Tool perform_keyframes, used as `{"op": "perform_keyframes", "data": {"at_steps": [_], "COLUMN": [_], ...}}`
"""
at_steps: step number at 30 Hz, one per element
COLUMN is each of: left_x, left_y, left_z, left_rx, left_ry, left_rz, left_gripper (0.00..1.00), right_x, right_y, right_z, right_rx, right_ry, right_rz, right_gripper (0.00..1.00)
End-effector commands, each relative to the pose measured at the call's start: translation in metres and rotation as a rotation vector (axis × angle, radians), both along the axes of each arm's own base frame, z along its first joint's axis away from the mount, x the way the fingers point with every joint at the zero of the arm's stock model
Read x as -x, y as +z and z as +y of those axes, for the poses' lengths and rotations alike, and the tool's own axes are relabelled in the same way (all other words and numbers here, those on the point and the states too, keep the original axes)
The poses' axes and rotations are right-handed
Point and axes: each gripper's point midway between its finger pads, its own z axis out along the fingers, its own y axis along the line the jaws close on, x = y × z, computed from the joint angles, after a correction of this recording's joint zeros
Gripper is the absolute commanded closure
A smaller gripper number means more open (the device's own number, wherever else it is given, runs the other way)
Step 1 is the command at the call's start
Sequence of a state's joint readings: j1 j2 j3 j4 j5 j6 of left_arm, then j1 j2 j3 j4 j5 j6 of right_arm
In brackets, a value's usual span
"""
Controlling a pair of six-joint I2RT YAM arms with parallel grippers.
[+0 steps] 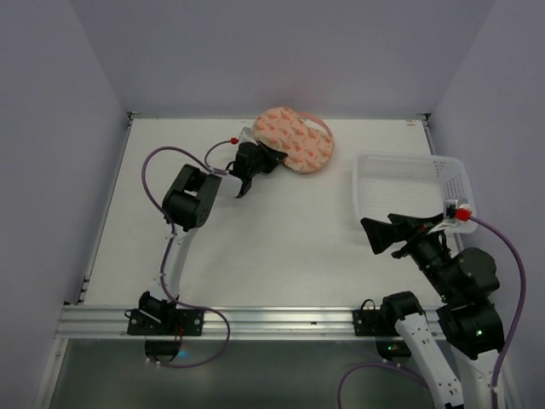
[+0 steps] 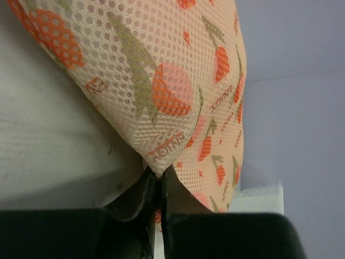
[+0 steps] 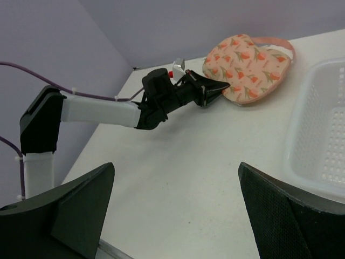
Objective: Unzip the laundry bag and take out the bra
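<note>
One bag (image 1: 294, 139), one basket (image 1: 400, 158). The left gripper (image 1: 274, 160) pinches the bag's edge; the right gripper (image 1: 370, 236) is spread wide. The bag's inside is hidden.

Left arm reaches far; right arm folded near.
Left hand (image 1: 274, 158) pinched tight on the edge of the laundry bag (image 1: 296, 136); right hand (image 1: 370, 233) hovers, fingers spread wide.
</note>
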State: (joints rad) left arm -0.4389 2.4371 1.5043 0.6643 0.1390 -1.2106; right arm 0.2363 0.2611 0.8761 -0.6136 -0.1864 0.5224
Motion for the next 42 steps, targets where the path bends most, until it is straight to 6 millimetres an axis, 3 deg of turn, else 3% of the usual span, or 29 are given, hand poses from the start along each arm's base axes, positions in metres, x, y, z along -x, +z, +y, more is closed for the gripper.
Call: {"op": "perform_keyframes", "data": {"at_steps": [1,2,3,6,14,15,21,29,31,33,42], "left_x": [0.011,0.023,0.029,0.058,0.14,0.158,0.199,0.226,0.229,0.231,0.234], "left_y": [0.047,0.039,0.06,0.07,0.048,0.045,0.053,0.071,0.073,0.075,0.082], "left_z": [0.005,0.01,0.012,0.024,0.075,0.086,0.115,0.124,0.124,0.123,0.118], "left_rx": [0.015,0.004,0.017,-0.003,-0.106,-0.122,-0.156,-0.141,-0.136,-0.132,-0.134], "left_ry": [-0.014,-0.019,-0.023,-0.035,0.055,0.069,0.15,0.16,0.162,0.157,0.128], "left_rz": [-0.11,-0.082,-0.113,-0.08,0.22,0.263,0.372,0.4,0.405,0.407,0.411], "left_gripper": [1.0,1.0,1.0,1.0,1.0,1.0,1.0,1.0,1.0,1.0,1.0], "right_x": [-0.006,-0.012,-0.014,-0.028,-0.062,-0.066,-0.069,-0.082,-0.081,-0.085,-0.108], "right_y": [-0.002,-0.008,-0.01,-0.023,-0.076,-0.085,-0.125,-0.166,-0.163,-0.179,-0.19], "right_z": [0.021,0.026,0.03,0.039,0.066,0.075,0.126,0.193,0.212,0.224,0.265], "right_rx": [0.032,0.039,0.044,0.053,0.061,0.082,0.16,0.228,0.226,0.253,0.265], "right_ry": [0.124,0.146,0.167,0.204,0.266,0.282,0.388,0.458,0.486,0.486,0.504], "right_rz": [0.007,0.035,0.045,0.098,0.217,0.232,0.297,0.367,0.346,0.382,0.362], "right_gripper": [0.01,0.01,0.01,0.01,0.01,0.01,0.03,0.19,0.23,0.25,0.34]}}
